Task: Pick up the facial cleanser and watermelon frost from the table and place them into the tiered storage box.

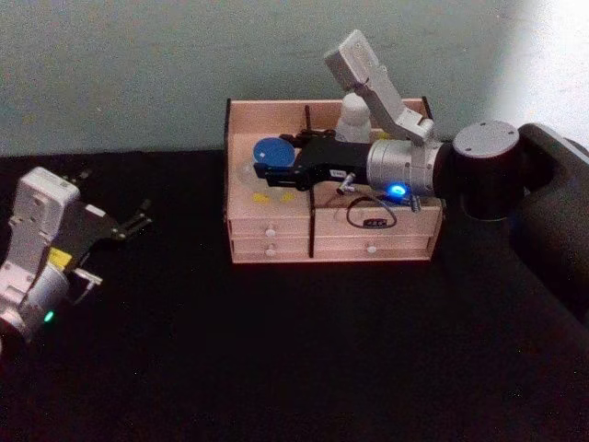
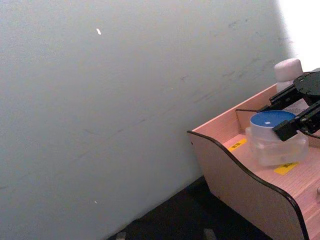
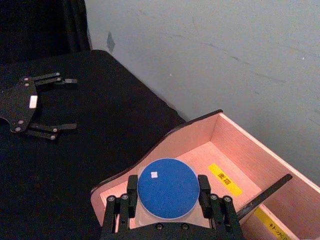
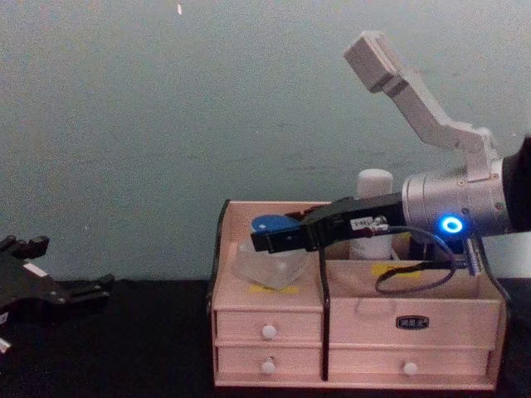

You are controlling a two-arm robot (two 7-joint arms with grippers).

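My right gripper (image 3: 167, 181) reaches in from the right side of the desk (image 1: 276, 368), over the top of the tiered storage box (image 1: 405, 241). The box stands at the desk's far edge, about midway along it, with its back to the pale wall (image 1: 138, 74).

In the right wrist view I see the fingers (image 3: 203, 189) opening around a clear jar with a round blue lid (image 1: 270, 150), one on each side of the lid. The jar is inside the box's upper left compartment, close to the box's curved left side wall. A yellow label (image 3: 225, 180) lies on the compartment floor just beyond it. In the chest view the jar's clear body hangs low in that compartment and leans a little. I cannot tell whether its base rests on the floor or is just above it.

A white bottle with a white cap (image 1: 354, 118) stands upright in the back right compartment, behind my right arm's wrist. The dark divider separates it from the jar. I cannot read either container, so I cannot say which is the cleanser and which the frost.

My left gripper (image 3: 67, 104) is parked low near the desk's left edge, well apart from the box. Its fingers are released and spread wide, with nothing between them.
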